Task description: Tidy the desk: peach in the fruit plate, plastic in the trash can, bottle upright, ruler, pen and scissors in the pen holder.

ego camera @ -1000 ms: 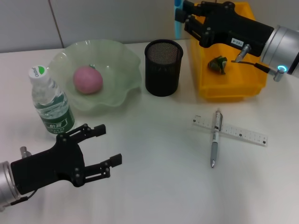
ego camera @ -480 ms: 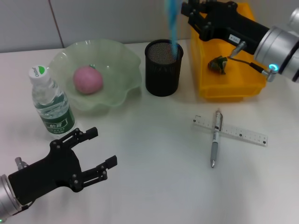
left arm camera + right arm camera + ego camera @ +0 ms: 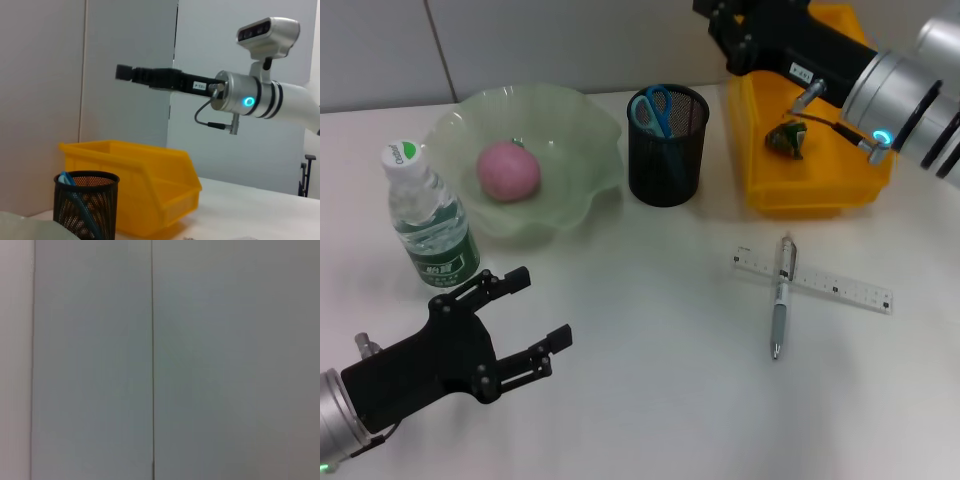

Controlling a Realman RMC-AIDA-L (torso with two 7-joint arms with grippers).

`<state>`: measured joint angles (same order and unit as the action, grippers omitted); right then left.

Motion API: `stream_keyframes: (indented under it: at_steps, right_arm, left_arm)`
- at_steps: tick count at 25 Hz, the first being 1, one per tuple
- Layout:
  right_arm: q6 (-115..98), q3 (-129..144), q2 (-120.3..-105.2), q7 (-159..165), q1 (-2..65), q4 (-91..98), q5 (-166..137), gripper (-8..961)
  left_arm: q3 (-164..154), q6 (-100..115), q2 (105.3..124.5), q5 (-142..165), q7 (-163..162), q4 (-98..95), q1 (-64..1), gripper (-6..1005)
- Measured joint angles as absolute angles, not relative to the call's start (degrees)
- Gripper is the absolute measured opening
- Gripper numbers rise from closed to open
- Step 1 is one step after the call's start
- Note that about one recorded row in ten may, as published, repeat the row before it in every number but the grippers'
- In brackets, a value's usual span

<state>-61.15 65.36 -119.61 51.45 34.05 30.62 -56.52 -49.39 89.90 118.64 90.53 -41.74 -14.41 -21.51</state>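
Two fingers of the left gripper (image 3: 525,318) stand spread, empty, low over the table (image 3: 650,400) near the robot. Beyond them the bottle (image 3: 426,217) stands upright; to the right the pen (image 3: 781,295) lies across the ruler (image 3: 813,280). Farther back, the peach (image 3: 507,170) sits in the plate (image 3: 585,130), scissors (image 3: 653,108) in the holder (image 3: 666,160), plastic (image 3: 785,137) in the bin (image 3: 810,190). The right gripper (image 3: 720,22) hangs above the bin's rear; its fingers' state I cannot tell.

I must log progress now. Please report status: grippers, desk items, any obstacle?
Right gripper high above pen holder. Left gripper open, idle, near bottle. Scissors in holder. Pen lies across ruler. No obstacle.
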Motion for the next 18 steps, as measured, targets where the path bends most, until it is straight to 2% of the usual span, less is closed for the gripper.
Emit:
stream_keyframes:
  at_steps: [11,17,18]
  right_arm:
    - [-62.41,64.94,-119.38,51.55,33.93,28.89,-55.86,75]
    - [-62.53,64.95,-119.35,52.24,33.69,28.47,-55.81,168]
    - [-62.61,64.94,-119.35,52.33,33.62,28.47,-55.81,245]
  left_arm:
    - [-49.47,89.93,118.68,90.07,-41.64,-14.39,-21.22,841]
    - [-49.48,89.8,118.74,90.07,-41.48,-14.29,-21.09,841]
    - [-49.48,89.8,118.74,90.07,-41.48,-14.29,-21.09,841]
